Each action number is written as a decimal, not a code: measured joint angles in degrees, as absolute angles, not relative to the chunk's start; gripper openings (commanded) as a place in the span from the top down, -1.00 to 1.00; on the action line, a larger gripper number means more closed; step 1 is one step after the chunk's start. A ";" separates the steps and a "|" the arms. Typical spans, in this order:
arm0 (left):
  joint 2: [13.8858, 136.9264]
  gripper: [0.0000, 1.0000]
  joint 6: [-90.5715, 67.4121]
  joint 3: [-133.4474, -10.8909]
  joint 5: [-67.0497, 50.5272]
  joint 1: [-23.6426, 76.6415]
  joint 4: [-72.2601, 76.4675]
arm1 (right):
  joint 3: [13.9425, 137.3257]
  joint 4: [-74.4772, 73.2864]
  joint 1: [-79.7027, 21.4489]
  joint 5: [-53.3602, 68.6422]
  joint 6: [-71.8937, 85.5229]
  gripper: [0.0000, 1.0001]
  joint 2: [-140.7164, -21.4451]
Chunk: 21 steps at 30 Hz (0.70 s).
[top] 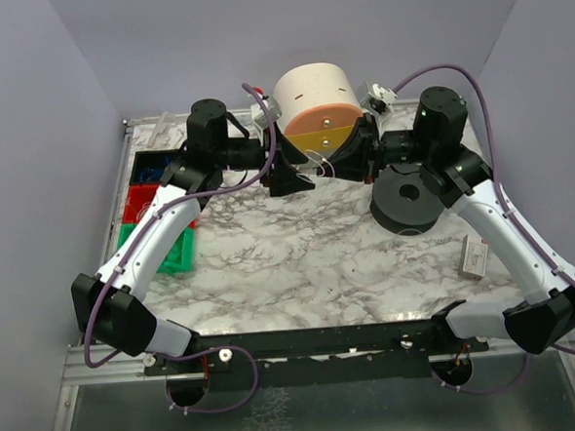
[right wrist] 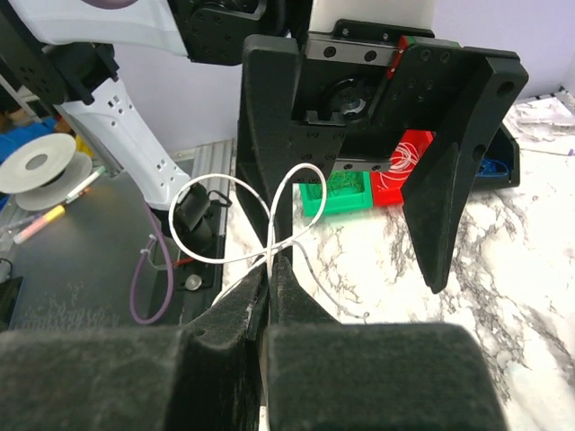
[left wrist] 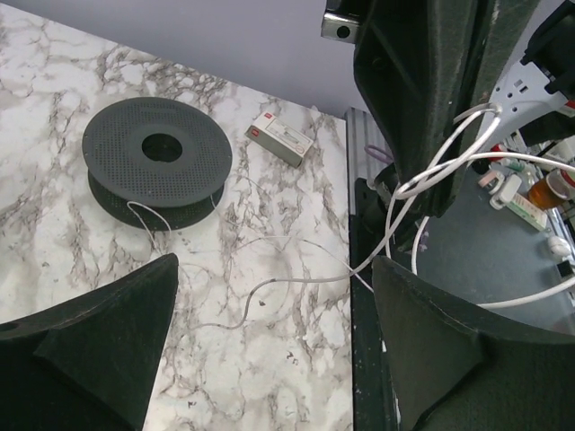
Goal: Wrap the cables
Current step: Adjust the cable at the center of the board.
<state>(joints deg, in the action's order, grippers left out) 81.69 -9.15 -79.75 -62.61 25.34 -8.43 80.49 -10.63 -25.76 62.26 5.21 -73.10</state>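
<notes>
The cables are thin pale strands. One loops up from my right gripper [right wrist: 275,262], which is shut on it, and curls in front of the left gripper's fingers [right wrist: 440,206]. In the left wrist view a strand [left wrist: 309,279] runs across the marble from the dark grey spool [left wrist: 157,157] to the right gripper's fingers [left wrist: 431,108], where it bunches in white loops. My left gripper [left wrist: 274,346] is open above that strand with nothing between its fingers. From above, both grippers [top: 297,171] [top: 347,158] meet at the table's back, left of the spool [top: 409,200].
A cream cylinder with an orange and yellow face [top: 315,101] stands right behind the grippers. Red and green bins [top: 155,199] [top: 177,252] sit at the left edge. A small white box [top: 476,258] lies at the right, near the table edge [left wrist: 359,269].
</notes>
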 measured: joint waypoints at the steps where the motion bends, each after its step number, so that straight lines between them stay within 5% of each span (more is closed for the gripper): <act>1: 81.69 -0.71 -8.82 -79.92 -62.39 25.61 -8.73 | 80.12 -10.00 -25.76 62.28 6.07 0.99 -73.14; 10: 82.26 -0.03 -6.81 -81.28 -60.38 27.44 -9.61 | 79.42 -5.58 -25.74 62.72 10.72 0.99 -73.54; 12: 82.70 0.27 -6.61 -81.32 -60.34 27.55 -9.58 | 79.42 -5.08 -25.74 62.94 11.42 0.99 -73.54; 15: 83.64 1.00 -6.59 -81.36 -60.36 27.79 -9.76 | 79.42 -4.64 -25.74 63.13 11.77 0.99 -73.54; 21: 84.31 1.00 -7.07 -81.87 -59.42 27.66 -10.02 | 79.42 -5.06 -25.34 63.05 10.41 0.99 -73.54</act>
